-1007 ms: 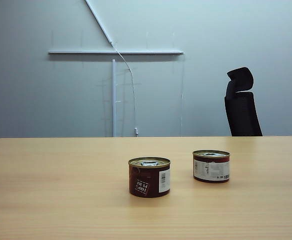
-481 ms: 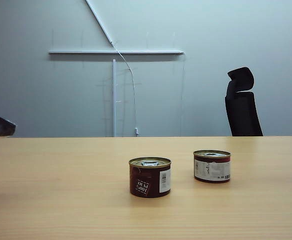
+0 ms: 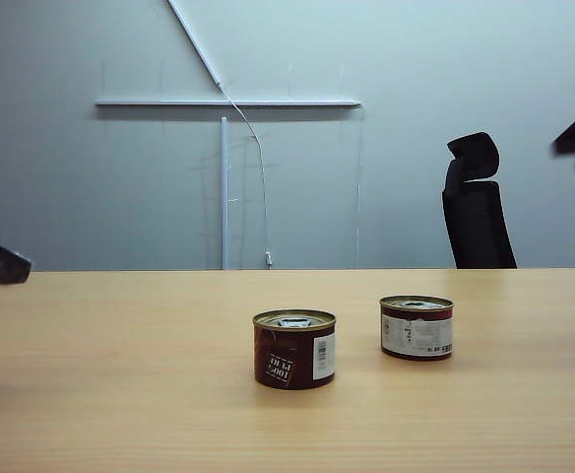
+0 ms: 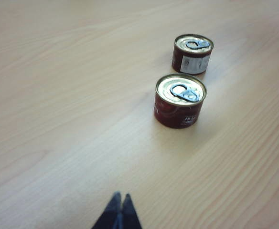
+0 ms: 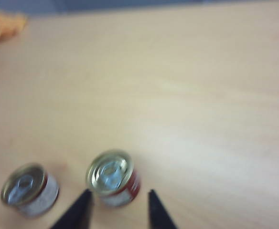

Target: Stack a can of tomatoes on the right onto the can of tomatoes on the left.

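Exterior view: two short tomato cans upright on the wooden table (image 3: 91,374), well apart from each other. Left can (image 3: 294,349) sits nearer the camera, dark red label with a white barcode panel and a tilted white stamp that looks like "100% PURE" upside down, not fully legible. Right can (image 3: 416,327) sits further back, mostly white label with small print and a barcode, too small to read. Both have gold pull-tab lids, nothing stacked yet. Black office chair (image 3: 476,202) behind the table on the right. Left gripper (image 4: 120,208) is only a dark tip at the left edge of the exterior view, well clear of the cans; its wrist view shows the fingertips pressed together above bare table. Right gripper (image 5: 117,208) is a dark shape at the upper right edge of the exterior view, high up; its blurred wrist view shows the jaws spread, holding nothing, framing one can from above.
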### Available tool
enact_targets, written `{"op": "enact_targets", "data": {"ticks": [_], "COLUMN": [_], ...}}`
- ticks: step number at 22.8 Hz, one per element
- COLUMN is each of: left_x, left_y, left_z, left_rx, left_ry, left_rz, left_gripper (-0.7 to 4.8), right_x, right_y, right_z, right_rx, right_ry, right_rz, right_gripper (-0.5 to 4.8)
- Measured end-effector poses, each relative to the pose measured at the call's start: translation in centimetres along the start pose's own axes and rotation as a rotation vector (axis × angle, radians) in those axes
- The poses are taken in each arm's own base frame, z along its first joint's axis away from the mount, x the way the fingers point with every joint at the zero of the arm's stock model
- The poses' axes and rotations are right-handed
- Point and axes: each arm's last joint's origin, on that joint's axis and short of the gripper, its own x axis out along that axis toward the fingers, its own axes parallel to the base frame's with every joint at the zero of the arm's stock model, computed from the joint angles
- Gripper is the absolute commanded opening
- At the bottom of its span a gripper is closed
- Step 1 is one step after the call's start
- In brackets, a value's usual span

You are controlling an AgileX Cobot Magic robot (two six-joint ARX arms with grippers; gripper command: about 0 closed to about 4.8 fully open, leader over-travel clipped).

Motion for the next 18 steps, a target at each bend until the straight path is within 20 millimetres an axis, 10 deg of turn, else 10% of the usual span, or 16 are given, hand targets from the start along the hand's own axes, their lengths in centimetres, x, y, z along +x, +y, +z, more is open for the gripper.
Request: {"op": "enact_targets", "data": {"ticks": [2,18], "left_x": [0.0,0.0], "left_y": [0.0,0.0], "left_z": [0.0,0.0], "left_rx": [0.001,0.0], "left_ry": [-0.001,-0.001], "left_rz": [-0.001,-0.001], "left_gripper": [-0.04,-0.04], "right_x": [1.1,9.3], "right_y": [0.3,1.8], "right_z": [-0.1,-3.2], "right_rx": [-0.034,-0.256], "right_ry": [0.071,0.215], "right_rz": [0.042,0.039], "right_gripper": [4.79,4.79]}}
